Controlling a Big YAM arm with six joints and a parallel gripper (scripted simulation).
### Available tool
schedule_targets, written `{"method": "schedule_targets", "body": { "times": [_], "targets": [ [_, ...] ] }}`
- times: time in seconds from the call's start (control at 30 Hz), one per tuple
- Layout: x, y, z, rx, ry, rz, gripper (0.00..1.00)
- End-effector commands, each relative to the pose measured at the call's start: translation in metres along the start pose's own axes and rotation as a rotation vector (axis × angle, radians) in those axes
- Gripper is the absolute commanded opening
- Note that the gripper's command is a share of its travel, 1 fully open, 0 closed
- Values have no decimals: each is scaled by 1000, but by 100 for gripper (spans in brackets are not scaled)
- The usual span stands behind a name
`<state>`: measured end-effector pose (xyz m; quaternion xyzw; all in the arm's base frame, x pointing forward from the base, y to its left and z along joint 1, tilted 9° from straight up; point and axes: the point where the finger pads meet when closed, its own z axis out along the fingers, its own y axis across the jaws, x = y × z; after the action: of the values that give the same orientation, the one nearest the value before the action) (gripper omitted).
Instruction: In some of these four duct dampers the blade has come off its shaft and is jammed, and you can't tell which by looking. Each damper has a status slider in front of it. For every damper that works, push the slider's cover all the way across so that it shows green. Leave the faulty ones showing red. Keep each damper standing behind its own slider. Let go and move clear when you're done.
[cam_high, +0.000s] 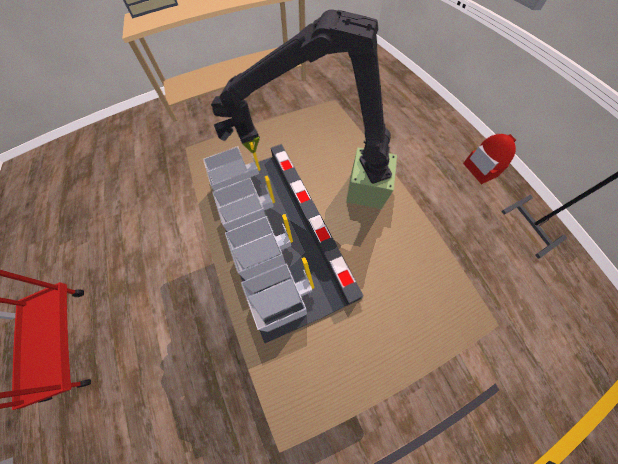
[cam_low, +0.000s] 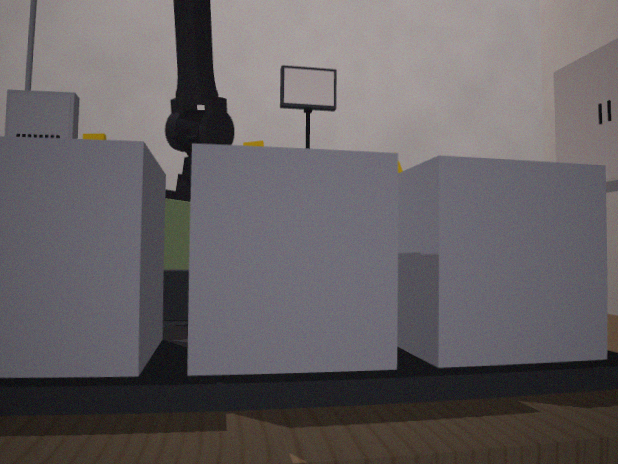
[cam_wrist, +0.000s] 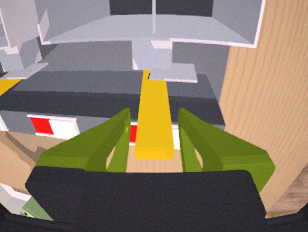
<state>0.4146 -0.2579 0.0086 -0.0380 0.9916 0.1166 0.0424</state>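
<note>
Yellow handle: The end damper's yellow handle (cam_high: 256, 161) (cam_wrist: 154, 125) rises between the fingers of the gripper (cam_high: 253, 151) (cam_wrist: 154, 115), at the end of the row farthest from the red cart (cam_high: 42, 340).
Gripper: Its green fingers stand partly spread, pinching nothing; space shows on either side of the handle, a spacing that likely lets them straddle it and nudge it either way.
Dampers: Four gray dampers (cam_high: 267, 247) (cam_low: 292, 260) (cam_wrist: 100, 31) stand in a row, each behind its own slider, presumably so that every verdict stays matched to its unit. The exterior view takes in only three.
Status sliders: Four status sliders (cam_high: 322, 233) (cam_wrist: 42, 125) line the dark rail (cam_high: 355, 296) (cam_wrist: 110, 107), each showing red beside white in the top view. No green appears, so no damper is yet marked as working.
Test at hand: Turning the handle and watching the blade would probably tell a sound damper from a jammed one, since looks alone cannot. Pressing too hard could shift the housing off its place.
Pedestal: The arm's green pedestal (cam_high: 356, 189) (cam_low: 176, 235) (cam_wrist: 35, 209) stands across the rail from the dampers, apparently giving it reach to handles and sliders alike.
Labels and brands: No brand name or lettering can be read; the sliders speak by color only.
</note>
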Motion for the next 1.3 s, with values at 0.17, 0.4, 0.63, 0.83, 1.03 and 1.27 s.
{"method": "schedule_targets", "body": {
  "times": [0.17, 0.4, 0.63, 0.83, 1.03, 1.27],
  "targets": [
    [-2, 1, 5, 0, -7, 4, 36],
    [-2, 1, 5, 0, -7, 4, 36],
    [-2, 1, 5, 0, -7, 4, 36],
    [-2, 1, 5, 0, -7, 4, 36],
    [-3, 1, 4, 1, -7, 4, 17],
    [-3, 1, 4, 1, -7, 4, 17]
  ]
}}
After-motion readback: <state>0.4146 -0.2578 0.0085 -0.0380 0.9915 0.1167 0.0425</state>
